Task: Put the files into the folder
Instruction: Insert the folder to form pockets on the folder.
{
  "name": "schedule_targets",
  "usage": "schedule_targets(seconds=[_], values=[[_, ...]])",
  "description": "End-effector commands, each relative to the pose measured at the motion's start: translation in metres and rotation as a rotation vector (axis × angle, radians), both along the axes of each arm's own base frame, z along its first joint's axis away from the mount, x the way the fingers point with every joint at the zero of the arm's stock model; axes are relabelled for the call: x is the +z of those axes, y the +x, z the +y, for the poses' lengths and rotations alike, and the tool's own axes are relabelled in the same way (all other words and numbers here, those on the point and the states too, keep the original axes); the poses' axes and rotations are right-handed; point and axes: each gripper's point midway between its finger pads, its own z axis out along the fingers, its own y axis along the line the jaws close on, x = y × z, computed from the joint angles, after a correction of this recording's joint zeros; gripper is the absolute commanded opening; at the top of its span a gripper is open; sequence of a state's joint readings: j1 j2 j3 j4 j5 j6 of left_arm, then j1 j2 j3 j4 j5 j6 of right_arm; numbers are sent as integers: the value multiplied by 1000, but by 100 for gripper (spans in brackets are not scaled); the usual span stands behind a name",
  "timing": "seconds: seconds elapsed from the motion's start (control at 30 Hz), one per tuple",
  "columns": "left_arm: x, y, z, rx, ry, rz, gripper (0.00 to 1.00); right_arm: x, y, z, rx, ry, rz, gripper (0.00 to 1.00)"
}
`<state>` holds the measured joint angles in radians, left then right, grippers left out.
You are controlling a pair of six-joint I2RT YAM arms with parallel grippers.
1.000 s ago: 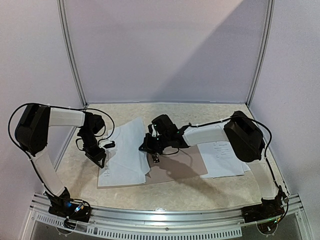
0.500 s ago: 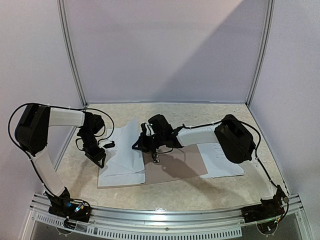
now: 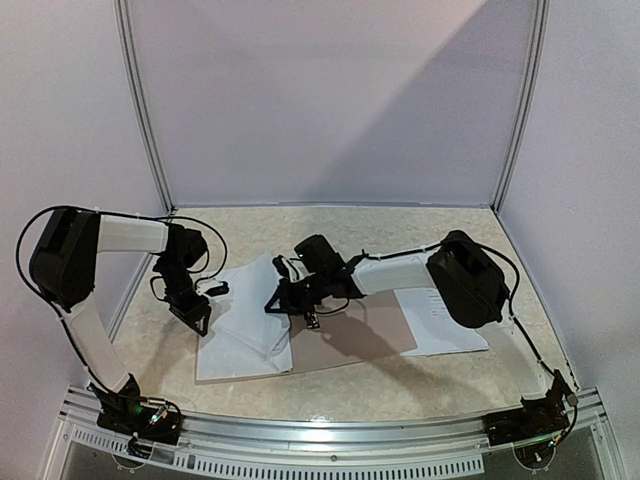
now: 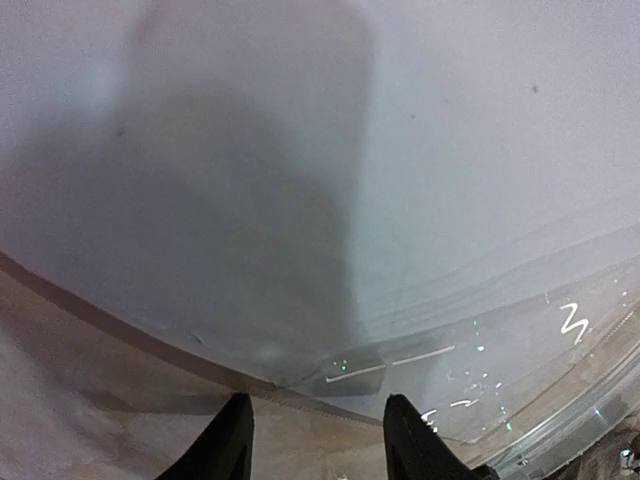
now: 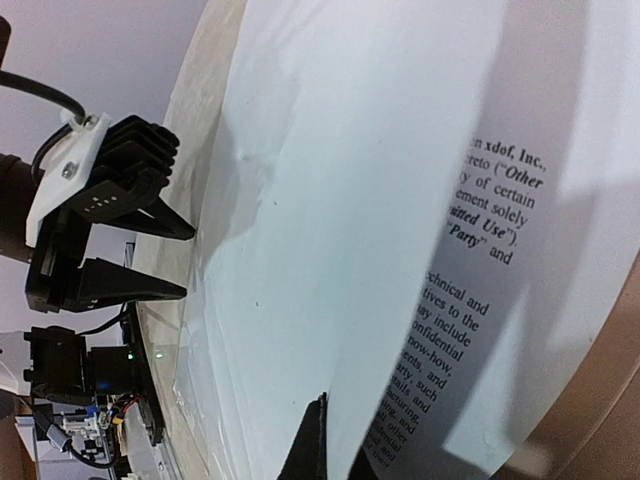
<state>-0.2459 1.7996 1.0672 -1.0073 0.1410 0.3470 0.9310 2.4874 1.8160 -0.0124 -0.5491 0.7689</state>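
The brown folder [image 3: 360, 335] lies open and flat at mid-table, and its card also shows in the right wrist view [image 5: 612, 400]. A pile of white files [image 3: 240, 350] covers the folder's left part. My right gripper [image 3: 280, 297] is shut on the edge of one printed sheet [image 5: 400, 200], which curls up over the pile [image 3: 255, 280]. Only one dark finger [image 5: 312, 445] shows in front of that sheet. My left gripper [image 3: 197, 315] stands open at the pile's left edge, its fingers [image 4: 232, 440] apart with nothing between them [image 4: 318, 425]. It is also seen from the right wrist [image 5: 185, 260].
More printed sheets [image 3: 440, 318] lie to the right of the folder, partly under my right arm. Lilac walls with metal rails [image 3: 145, 120] close in the table at the back and sides. An aluminium rail [image 3: 330, 440] runs along the near edge.
My right gripper has moved left with the sheet, which now curls lower over the left pile. The left arm has stayed put.
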Motion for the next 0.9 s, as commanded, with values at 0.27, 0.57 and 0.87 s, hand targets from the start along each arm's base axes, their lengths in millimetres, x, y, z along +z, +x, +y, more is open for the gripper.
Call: schedule_targets(seconds=[0.27, 0.57, 0.87], values=[[-2, 3, 3, 16, -8, 7, 46, 37, -12, 2, 61, 40, -5, 20], [-4, 3, 3, 21, -13, 13, 46, 25, -21, -7, -14, 8, 119, 1], [-3, 3, 2, 23, -18, 11, 46, 28, -31, 1, -49, 42, 166, 0]])
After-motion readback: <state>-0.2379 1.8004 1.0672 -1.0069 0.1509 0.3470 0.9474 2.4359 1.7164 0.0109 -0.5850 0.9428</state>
